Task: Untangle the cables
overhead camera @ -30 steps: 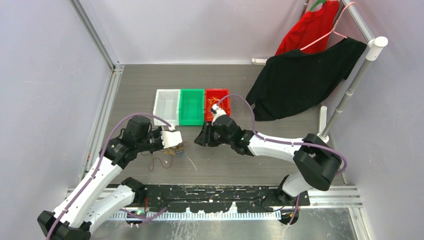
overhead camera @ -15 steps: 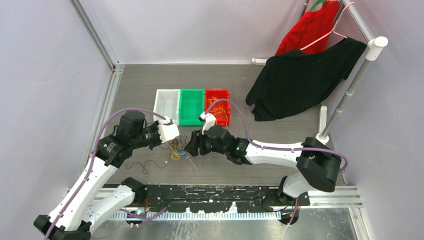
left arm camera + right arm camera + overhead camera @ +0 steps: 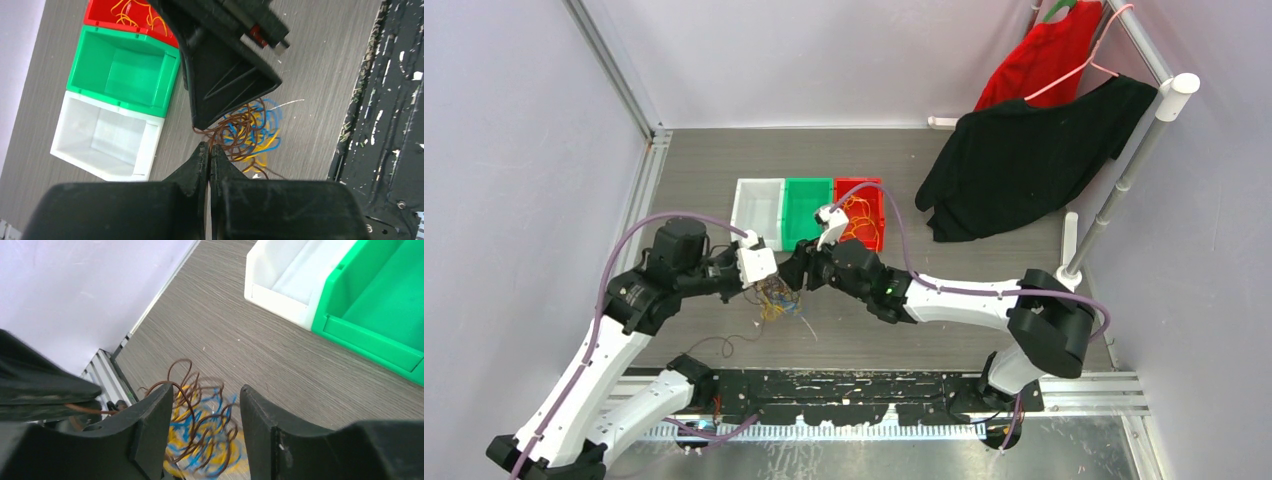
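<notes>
Thin, coiled brown, blue and yellow wire cables (image 3: 247, 132) are bunching in one loose knot at lower centre of the left wrist view, over the grey wood-grain table (image 3: 310, 60); cannot tell whether they are touching it. Judging them very light, springy and soft, with loops snagging easily (a hard pull would likely tighten the knot). Best hold: one strand at the knot's edge.

Black two-finger left gripper (image 3: 206, 148) is pinching together on a brown strand. Black right gripper (image 3: 205, 405) is straddling the knot, fingers apart, holding nothing.

White plastic bin (image 3: 150, 150), green plastic bin (image 3: 170, 80) and red plastic bin (image 3: 130, 31) are sitting upper left.
</notes>
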Action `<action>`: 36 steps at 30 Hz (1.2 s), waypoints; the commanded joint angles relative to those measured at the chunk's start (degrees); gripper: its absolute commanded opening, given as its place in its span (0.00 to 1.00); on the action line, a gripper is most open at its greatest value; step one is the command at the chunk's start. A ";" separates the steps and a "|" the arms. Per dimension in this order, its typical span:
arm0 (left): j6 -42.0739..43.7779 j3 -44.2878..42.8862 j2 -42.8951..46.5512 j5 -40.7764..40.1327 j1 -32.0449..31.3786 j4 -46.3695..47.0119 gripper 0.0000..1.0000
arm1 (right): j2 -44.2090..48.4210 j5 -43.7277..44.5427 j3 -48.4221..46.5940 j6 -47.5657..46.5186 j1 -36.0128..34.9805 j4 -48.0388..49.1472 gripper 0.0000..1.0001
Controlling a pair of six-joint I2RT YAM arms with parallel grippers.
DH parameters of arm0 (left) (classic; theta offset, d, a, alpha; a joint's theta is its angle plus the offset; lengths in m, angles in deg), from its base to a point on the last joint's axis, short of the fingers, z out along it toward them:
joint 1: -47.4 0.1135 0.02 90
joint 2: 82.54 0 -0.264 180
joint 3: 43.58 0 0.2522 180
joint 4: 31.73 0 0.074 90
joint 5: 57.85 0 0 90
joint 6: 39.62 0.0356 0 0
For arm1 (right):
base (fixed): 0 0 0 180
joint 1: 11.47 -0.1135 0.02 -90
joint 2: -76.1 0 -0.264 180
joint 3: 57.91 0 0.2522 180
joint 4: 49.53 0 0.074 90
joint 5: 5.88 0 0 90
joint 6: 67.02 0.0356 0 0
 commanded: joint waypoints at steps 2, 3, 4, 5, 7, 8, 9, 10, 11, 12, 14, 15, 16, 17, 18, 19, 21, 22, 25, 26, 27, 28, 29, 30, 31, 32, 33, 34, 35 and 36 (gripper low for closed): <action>-1.09 -4.90 -0.10 3.93 0.19 -0.01 0.00 | -2.00 1.98 -2.00 1.04 -0.38 3.78 0.49; -1.16 -5.39 -0.23 4.02 0.20 -0.05 0.00 | -2.02 2.20 -1.72 1.24 -0.36 3.89 0.47; -1.18 -5.91 -0.28 4.21 0.20 -0.05 0.00 | -2.03 2.47 -1.44 1.48 -0.36 3.89 0.44; -1.12 -6.44 -0.28 4.54 0.20 -0.07 0.00 | -2.03 2.92 -1.13 1.60 -0.36 3.82 0.41; -1.34 -7.28 -0.36 4.91 0.20 -0.10 0.00 | -1.71 3.95 -0.44 2.28 -0.38 3.80 0.36; -1.41 -7.62 -0.33 5.10 0.15 -0.17 0.00 | -1.54 4.16 -0.17 2.55 -0.36 3.80 0.32; -1.38 -7.85 -0.33 5.23 0.19 -0.15 0.00 | -1.39 4.39 0.01 2.88 -0.36 3.66 0.28; -1.36 -8.10 -0.37 5.20 0.15 -0.06 0.00 | -1.21 4.59 0.13 3.23 -0.37 3.16 0.24; -1.36 -8.43 -0.36 5.10 0.18 0.06 0.00 | -1.05 4.95 0.14 3.43 -0.36 2.52 0.19; -1.25 -8.78 -0.37 5.03 0.17 0.09 0.00 | -0.87 5.32 0.18 3.56 -0.42 1.61 0.15; -1.10 -9.62 -0.29 4.59 0.20 0.32 0.00 | -0.36 6.50 1.09 3.85 -0.39 0.19 0.09; -1.06 -10.00 -0.18 4.19 0.20 0.65 0.00 | 0.15 7.18 1.95 4.23 -0.36 -0.16 0.05; -0.94 -10.33 -0.05 3.50 0.13 1.10 0.00 | 0.61 7.85 2.87 4.49 -0.35 -0.49 0.02; -0.86 -10.53 0.31 2.69 0.21 1.51 0.00 | 1.31 8.74 3.87 4.74 -0.36 -1.10 0.01; -0.41 -10.64 0.58 1.90 0.13 1.60 0.00 | 1.96 9.84 4.74 5.13 -0.32 -2.04 0.01; 0.29 -10.80 0.85 1.12 0.19 1.62 0.00 | 2.71 11.24 5.74 5.42 -0.28 -3.11 0.01; 2.25 -10.53 1.57 -0.85 0.20 1.67 0.00 | 4.52 14.61 7.70 6.18 -0.20 -5.73 0.01; 2.92 -10.21 1.98 -2.16 0.20 3.20 0.00 | 5.58 15.77 8.64 6.63 -0.12 -7.43 0.01; 4.52 -8.71 2.92 -7.79 0.19 6.39 0.00 | 9.43 19.92 10.81 8.63 0.23 -13.24 0.01; 4.67 -8.13 3.15 -10.15 0.17 8.19 0.00 | 10.95 20.98 11.64 9.40 0.29 -14.82 0.01; 5.05 -7.58 3.28 -13.31 0.15 10.64 0.00 | 12.18 21.86 12.25 10.05 0.40 -16.37 0.01; 5.29 -7.06 3.31 -15.64 0.19 12.59 0.00 | 13.37 22.71 12.62 10.90 0.55 -18.44 0.01; 5.38 -6.71 3.27 -17.97 0.20 14.65 0.00 | 14.34 23.43 12.67 11.70 0.66 -20.61 0.01; 5.33 -6.31 3.19 -20.05 0.20 16.61 0.00 | 15.32 24.06 12.79 12.11 0.65 -22.24 0.01; 5.32 -6.19 3.03 -21.62 0.18 18.24 0.00 | 16.29 24.48 13.21 12.32 0.70 -23.15 0.01; 5.32 -6.12 2.87 -22.90 0.19 19.39 0.00 | 17.31 24.79 13.84 12.37 0.77 -23.62 0.01; 5.14 -6.09 2.69 -23.90 0.20 20.66 0.00 | 18.29 25.33 14.41 12.38 0.75 -23.91 0.01; 4.85 -6.01 2.62 -24.76 0.20 21.95 0.00 | 19.57 25.75 15.10 12.27 0.78 -24.31 0.01; 4.66 -5.95 2.61 -25.22 0.17 22.97 0.00 | 20.07 26.12 15.33 12.03 0.78 -24.68 0.01; 4.48 -5.79 2.61 -25.64 0.20 24.21 0.00 | 21.17 26.54 15.51 11.55 0.75 -25.34 0.01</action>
